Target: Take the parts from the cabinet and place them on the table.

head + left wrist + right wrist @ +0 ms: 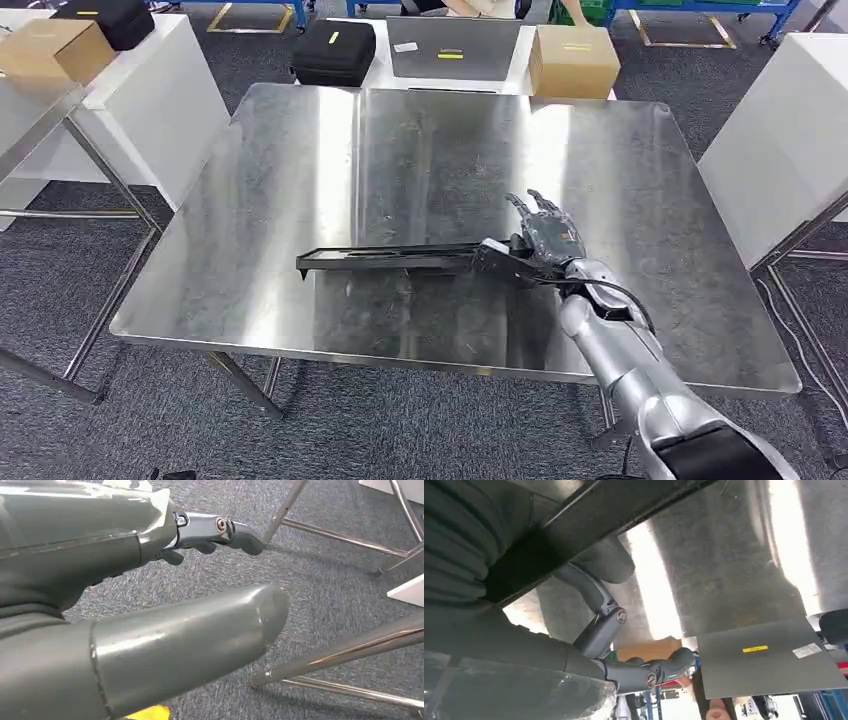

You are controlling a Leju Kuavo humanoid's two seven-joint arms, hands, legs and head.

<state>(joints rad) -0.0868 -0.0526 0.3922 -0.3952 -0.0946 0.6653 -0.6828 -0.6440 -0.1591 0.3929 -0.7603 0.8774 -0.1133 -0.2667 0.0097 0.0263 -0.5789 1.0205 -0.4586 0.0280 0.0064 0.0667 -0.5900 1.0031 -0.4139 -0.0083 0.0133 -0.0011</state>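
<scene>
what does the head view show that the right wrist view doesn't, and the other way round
The head view alone gives the full length of the long black part lying flat over the steel table, held at one end by the right hand, plus two cardboard boxes and a black case beyond. The right wrist view alone gives a close look at the fingers against the part's dark edge. Both share the part, the right hand, the table and the grey panel with its yellow label.

Head view: high, looking forward and down over the shiny steel desk [300, 180]. Right wrist view: close above the same desk [724, 570]. Left wrist view: low, facing grey carpeted floor [325, 590].
</scene>
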